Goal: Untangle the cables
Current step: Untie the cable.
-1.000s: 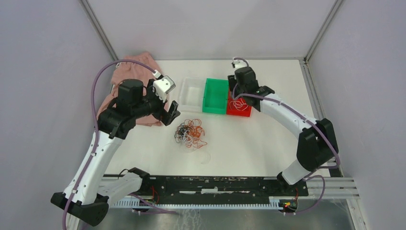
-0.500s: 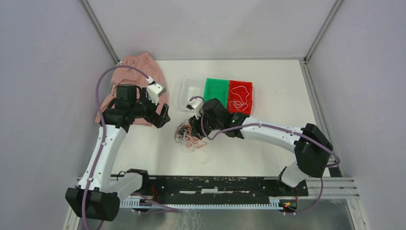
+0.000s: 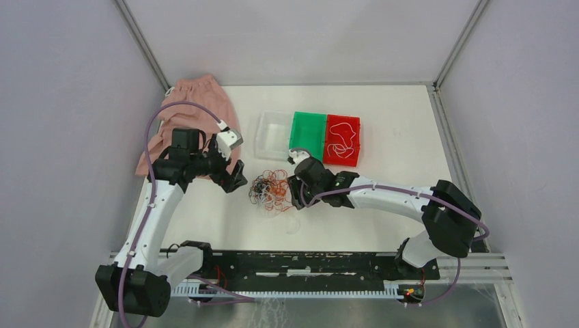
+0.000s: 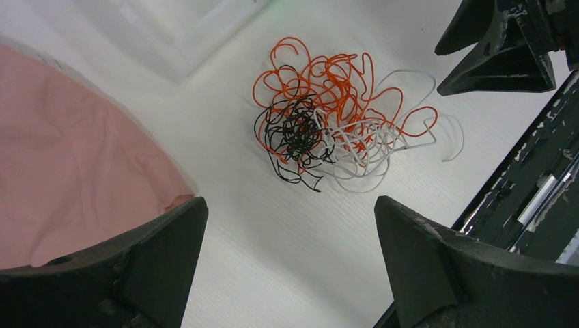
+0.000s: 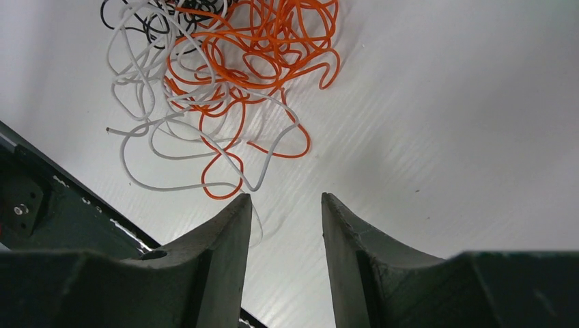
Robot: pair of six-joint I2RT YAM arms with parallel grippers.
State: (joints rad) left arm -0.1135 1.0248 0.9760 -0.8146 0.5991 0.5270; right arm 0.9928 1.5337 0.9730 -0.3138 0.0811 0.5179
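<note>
Overhead, you see the cables (image 3: 271, 191) lying in one tangled clump of orange, white and black strands just left of centre, on the white table (image 3: 396, 171).

Your left gripper (image 3: 234, 178) hovers just left of the clump, jaws spread wide and holding nothing. In its wrist camera the tangle sits in the upper middle of the frame. The black strands are bunched on its left, orange loops lie across the top and white ones trail toward the lower right.

Your right gripper (image 3: 295, 186) sits low at the clump's right edge, jaws parted by a narrow gap with nothing between them. In its own wrist view the fingertips rise from the bottom edge, just short of the nearest white and orange loops. They do not touch the table.

In the upper middle of the overhead frame, a clear tray (image 3: 272, 133), a green bin (image 3: 308, 133) and a red bin (image 3: 351, 130) stand side by side. A lone white cable (image 3: 339, 147) lies in the red bin. A pink cloth (image 3: 194, 102) is spread at the upper left.
</note>
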